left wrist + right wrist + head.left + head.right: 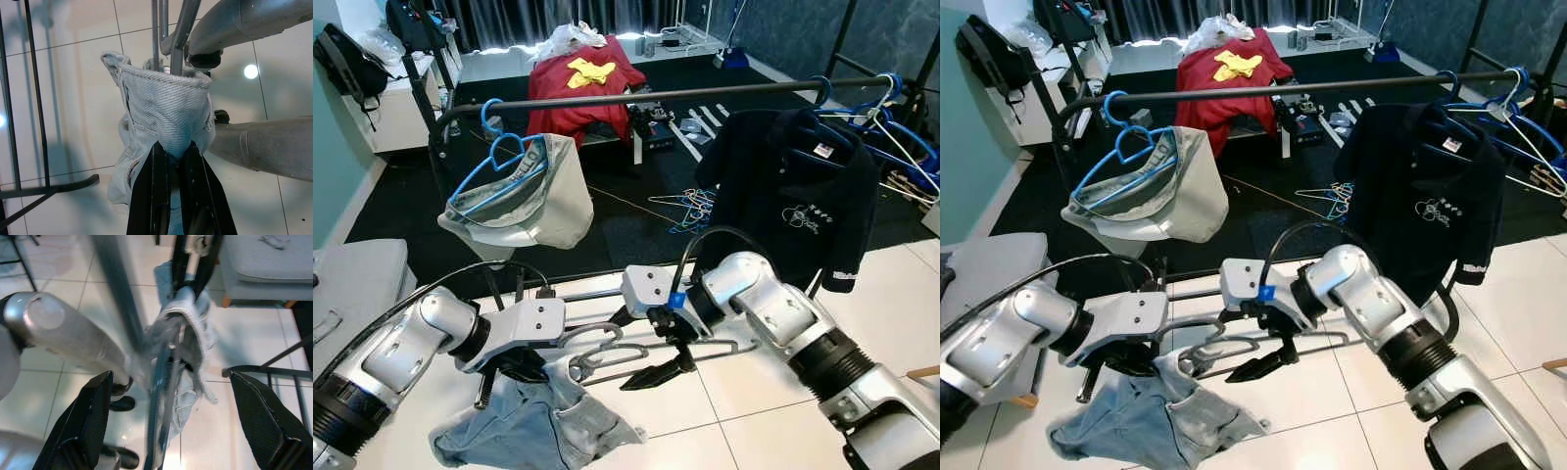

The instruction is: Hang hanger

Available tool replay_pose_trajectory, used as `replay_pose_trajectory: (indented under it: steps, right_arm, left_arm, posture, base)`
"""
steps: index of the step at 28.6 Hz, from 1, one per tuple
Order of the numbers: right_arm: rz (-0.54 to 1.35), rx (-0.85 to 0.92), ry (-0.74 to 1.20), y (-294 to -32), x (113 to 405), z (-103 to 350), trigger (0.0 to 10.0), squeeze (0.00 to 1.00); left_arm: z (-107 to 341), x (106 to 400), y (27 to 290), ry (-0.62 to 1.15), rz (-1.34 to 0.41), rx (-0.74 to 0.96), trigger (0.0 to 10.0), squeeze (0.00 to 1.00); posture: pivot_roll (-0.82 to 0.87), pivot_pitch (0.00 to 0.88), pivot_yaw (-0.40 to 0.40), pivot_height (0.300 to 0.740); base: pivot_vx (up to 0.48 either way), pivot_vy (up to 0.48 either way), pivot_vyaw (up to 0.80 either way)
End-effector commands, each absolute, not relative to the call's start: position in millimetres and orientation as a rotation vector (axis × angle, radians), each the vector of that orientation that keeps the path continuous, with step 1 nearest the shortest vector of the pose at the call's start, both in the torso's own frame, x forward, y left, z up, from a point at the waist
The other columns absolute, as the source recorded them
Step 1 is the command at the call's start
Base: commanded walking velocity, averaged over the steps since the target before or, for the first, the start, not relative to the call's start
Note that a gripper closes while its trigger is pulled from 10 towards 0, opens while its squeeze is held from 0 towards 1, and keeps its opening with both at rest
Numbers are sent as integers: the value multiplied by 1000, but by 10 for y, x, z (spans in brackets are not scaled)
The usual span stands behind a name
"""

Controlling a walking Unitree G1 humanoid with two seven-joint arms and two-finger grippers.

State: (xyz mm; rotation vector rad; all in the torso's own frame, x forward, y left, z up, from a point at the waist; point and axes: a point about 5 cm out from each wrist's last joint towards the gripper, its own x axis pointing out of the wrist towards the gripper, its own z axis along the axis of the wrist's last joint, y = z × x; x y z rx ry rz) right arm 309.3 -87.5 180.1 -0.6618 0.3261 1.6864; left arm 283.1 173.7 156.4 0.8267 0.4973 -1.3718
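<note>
Two grippers work low before the clothes rail (646, 96): the left gripper (172, 161) pinches the denim garment (533, 421) draped on the grey hanger (636, 351), while the right gripper (171, 426) gapes wide, empty. Hanging remains undone.

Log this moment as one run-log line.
left gripper: shut on jeans | right gripper: open by hanger | rail: not reached

pale blue denim garment (533, 421), grey hanger (636, 351), seemingly metal
</note>
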Motion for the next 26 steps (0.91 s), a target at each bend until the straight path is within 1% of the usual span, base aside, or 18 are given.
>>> replay_pose_trajectory:
  steps: [1, 2, 20, 22, 23, 25, 26]
  right_arm:
    - [1677, -659, 300, -830, 3098, 1791, 6510, 0]
    - [1672, -654, 288, -815, 3105, 1803, 0, 0]
    - [1698, -653, 278, -798, 3078, 1751, 0, 0]
    - [1680, -640, 270, -813, 3069, 1718, 0, 0]
    - [1662, -615, 257, -818, 3065, 1706, 0, 0]
    - [1662, -615, 257, -818, 3065, 1706, 0, 0]
    - [1644, -587, 240, -822, 3058, 1699, 0, 0]
  left_arm:
    - [1613, 2835, 1705, 475, -1386, 834, 0, 0]
    - [1612, 2835, 1703, 475, -1387, 837, 0, 0]
    - [1634, 2864, 1699, 456, -1366, 840, 0, 0]
    - [1685, 2907, 1690, 399, -1337, 811, 0, 0]
    - [1737, 2944, 1669, 342, -1307, 759, 0, 0]
    - [1737, 2944, 1669, 342, -1307, 759, 0, 0]
    - [1785, 2975, 1653, 286, -1282, 723, 0, 0]
  posture:
    - [-46, 69, 25, 740]
    - [-46, 64, 24, 740]
    - [-43, 53, 24, 740]
    - [-44, 55, 24, 740]
    - [-44, 56, 24, 740]
    - [-44, 56, 24, 740]
    - [-45, 58, 22, 740]
  base:
    - [0, 0, 0]
    - [0, 0, 0]
    - [0, 0, 0]
    - [0, 0, 0]
    - [0, 0, 0]
    - [0, 0, 0]
    - [0, 0, 0]
